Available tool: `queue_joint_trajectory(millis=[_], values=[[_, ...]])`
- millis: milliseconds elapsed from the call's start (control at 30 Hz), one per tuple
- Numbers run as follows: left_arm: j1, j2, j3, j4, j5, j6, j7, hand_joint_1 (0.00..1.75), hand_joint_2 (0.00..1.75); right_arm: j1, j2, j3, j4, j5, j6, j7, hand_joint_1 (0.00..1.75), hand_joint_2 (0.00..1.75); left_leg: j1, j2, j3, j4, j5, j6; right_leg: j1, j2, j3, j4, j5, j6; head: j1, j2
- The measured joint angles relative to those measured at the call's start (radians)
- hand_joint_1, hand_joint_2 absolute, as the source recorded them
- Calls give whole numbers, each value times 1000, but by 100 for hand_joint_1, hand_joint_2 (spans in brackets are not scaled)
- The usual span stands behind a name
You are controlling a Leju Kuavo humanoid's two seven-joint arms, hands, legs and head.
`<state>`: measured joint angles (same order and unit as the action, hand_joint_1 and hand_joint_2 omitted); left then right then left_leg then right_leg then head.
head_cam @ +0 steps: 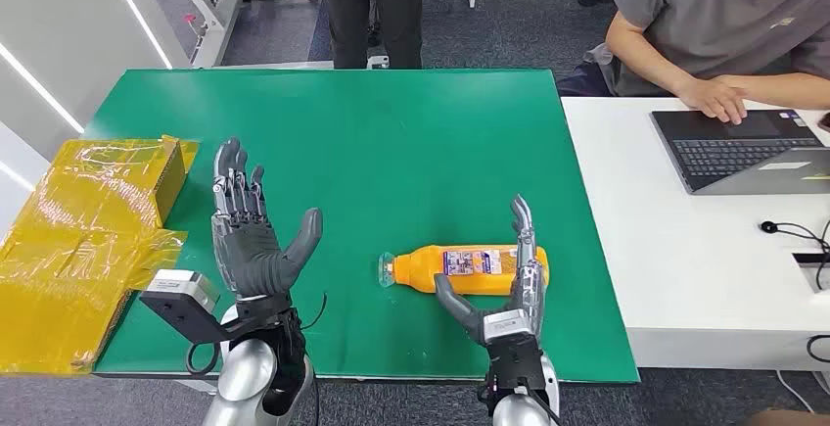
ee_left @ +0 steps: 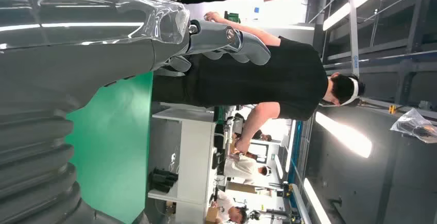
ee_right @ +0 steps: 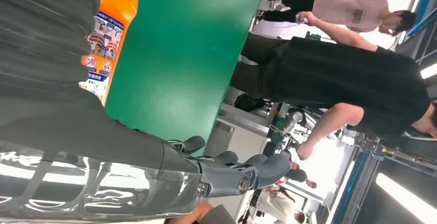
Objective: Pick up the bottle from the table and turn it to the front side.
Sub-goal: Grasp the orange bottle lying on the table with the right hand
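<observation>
Two hands are up over the green table (head_cam: 411, 142), and neither holds anything. Right hand (head_cam: 514, 284) stands on edge at the near right, fingers straight and pointing away, thumb reaching out to the left; it is empty and spread, just in front of the orange bottle (head_cam: 470, 269), and I cannot tell whether the fingers touch it. From its wrist camera the bottle's label (ee_right: 100, 54) sits close beside the palm. Left hand (head_cam: 253, 235) is raised upright at the near left, fingers apart, well clear of the bottle.

Orange bottle lies on its side across the table, cap end to the left, base to the right behind the right hand's fingers, label facing up.

By my reckoning the pick-up has not begun; this looks like the approach. Next the right hand would need to close round the body of the bottle, thumb under one side and fingers over the other, then lift and turn it.

Off to the left is a yellow-wrapped box (head_cam: 88, 220); at the white desk on the right a seated person types at a laptop (head_cam: 744, 147).
</observation>
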<state>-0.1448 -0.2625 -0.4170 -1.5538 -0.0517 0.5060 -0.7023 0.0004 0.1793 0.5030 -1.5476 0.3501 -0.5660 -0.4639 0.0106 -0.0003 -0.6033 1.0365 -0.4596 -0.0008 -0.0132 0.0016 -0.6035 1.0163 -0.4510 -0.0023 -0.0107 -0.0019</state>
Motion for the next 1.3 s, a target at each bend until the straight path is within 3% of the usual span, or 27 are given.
queue_joint_trajectory(millis=[67,200,500,1033,1300], values=[[1,0,0,0,-1,3,0,0,175,0,-1,-1,-4,24,13,20,0,175,0,0,0,0,0,0,0,0,0,0,0,0,0,0],[6,1,0,-1,-4,8,0,0,175,1,-24,-3,-34,160,102,137,0,175,0,0,0,0,0,0,0,0,0,0,0,0,0,0],[32,8,1,-18,-12,0,0,0,175,1,-140,-23,-107,394,373,303,0,175,0,-1,-1,0,0,0,0,-1,0,0,0,0,0,0],[79,25,1,-64,8,-1,0,0,175,-148,-435,-20,21,414,745,359,0,175,-1,-2,-1,1,0,1,0,-2,0,0,1,0,0,0],[89,26,1,-64,9,-36,0,0,175,-326,-618,35,112,331,964,325,0,175,-2,-3,-1,1,1,2,-2,-3,0,-1,2,1,0,0]])
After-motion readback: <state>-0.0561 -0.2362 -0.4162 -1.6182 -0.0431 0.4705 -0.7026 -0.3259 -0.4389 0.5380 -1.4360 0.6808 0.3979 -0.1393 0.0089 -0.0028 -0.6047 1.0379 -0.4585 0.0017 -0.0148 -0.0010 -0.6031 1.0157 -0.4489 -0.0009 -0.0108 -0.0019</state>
